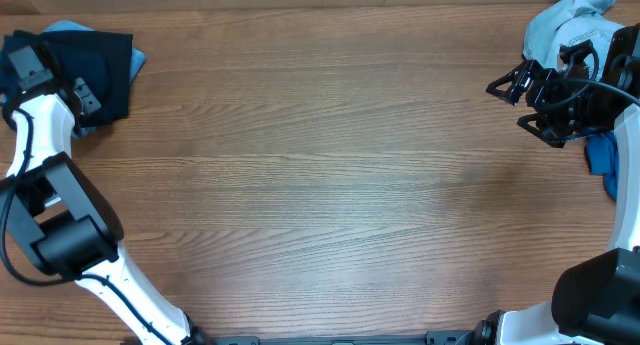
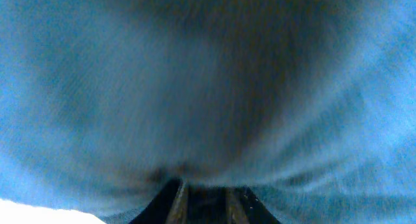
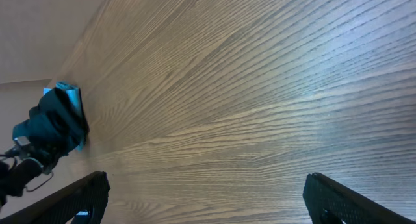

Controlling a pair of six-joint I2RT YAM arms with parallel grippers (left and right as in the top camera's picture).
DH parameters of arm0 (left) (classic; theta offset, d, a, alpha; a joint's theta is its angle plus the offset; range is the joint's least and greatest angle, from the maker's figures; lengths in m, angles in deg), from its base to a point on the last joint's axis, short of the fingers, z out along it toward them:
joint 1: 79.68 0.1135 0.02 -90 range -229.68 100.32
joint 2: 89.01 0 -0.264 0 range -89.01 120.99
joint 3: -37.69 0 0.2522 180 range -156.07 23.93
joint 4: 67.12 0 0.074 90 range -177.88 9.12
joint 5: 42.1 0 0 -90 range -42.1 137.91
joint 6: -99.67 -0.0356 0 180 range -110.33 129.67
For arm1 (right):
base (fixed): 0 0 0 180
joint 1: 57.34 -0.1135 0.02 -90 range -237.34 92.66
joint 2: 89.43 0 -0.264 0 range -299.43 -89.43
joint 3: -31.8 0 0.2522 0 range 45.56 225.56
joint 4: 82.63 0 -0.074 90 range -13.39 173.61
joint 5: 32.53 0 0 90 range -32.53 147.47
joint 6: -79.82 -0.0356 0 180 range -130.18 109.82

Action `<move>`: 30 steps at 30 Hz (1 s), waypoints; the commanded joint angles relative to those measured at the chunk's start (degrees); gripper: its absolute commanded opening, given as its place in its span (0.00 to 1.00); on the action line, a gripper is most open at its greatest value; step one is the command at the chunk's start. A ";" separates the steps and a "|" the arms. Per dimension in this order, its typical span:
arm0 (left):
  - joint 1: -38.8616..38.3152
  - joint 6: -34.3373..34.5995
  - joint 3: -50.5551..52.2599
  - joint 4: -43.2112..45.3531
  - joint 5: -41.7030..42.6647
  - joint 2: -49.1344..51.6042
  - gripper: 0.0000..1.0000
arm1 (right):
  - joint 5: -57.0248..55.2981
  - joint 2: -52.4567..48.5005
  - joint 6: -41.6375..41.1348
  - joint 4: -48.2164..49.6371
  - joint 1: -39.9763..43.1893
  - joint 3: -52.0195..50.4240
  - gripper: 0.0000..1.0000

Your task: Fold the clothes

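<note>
The clothes lie in two heaps. A dark navy shirt (image 1: 95, 60) sits folded at the table's far left corner, with a pale blue piece (image 1: 138, 59) peeking from under it. My left gripper (image 1: 85, 95) is moving low at the shirt's near edge. In the left wrist view blurred blue-grey fabric (image 2: 208, 87) fills the frame, and the left gripper (image 2: 203, 188) has its fingers close together with their tips buried in puckered cloth. My right gripper (image 1: 515, 107) hovers open above bare wood at the right. Its fingers (image 3: 84, 195) stand wide apart around nothing.
A pale denim piece (image 1: 570, 25) and a mid-blue piece (image 1: 600, 157) lie at the far right edge behind the right arm. The wooden table (image 1: 320, 185) stretches between the two arms. The far navy heap (image 3: 55, 123) shows in the right wrist view.
</note>
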 commanded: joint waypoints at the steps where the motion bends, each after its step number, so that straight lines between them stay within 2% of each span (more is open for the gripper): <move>1: 0.15 0.66 0.15 -0.79 0.55 -9.79 0.27 | -0.35 -0.02 0.44 0.35 0.04 0.52 1.00; 7: 0.11 -2.78 0.15 2.08 0.31 -12.00 0.35 | -0.35 -0.02 0.44 0.98 0.04 0.52 1.00; 13: 0.33 -8.61 0.17 13.00 -1.31 -9.01 0.39 | -0.35 -0.02 0.44 0.74 0.04 0.52 1.00; 17: 0.55 -9.38 0.17 17.97 -2.95 -6.03 0.45 | -1.14 -0.02 0.44 0.31 0.04 0.52 1.00; 22: 1.07 -8.39 0.17 20.61 -2.99 -0.59 0.51 | -1.81 -0.02 0.42 -0.61 0.04 0.52 1.00; 30: 4.15 0.33 0.17 17.75 -2.93 11.30 0.50 | -1.81 -0.02 0.44 -5.22 0.04 0.52 1.00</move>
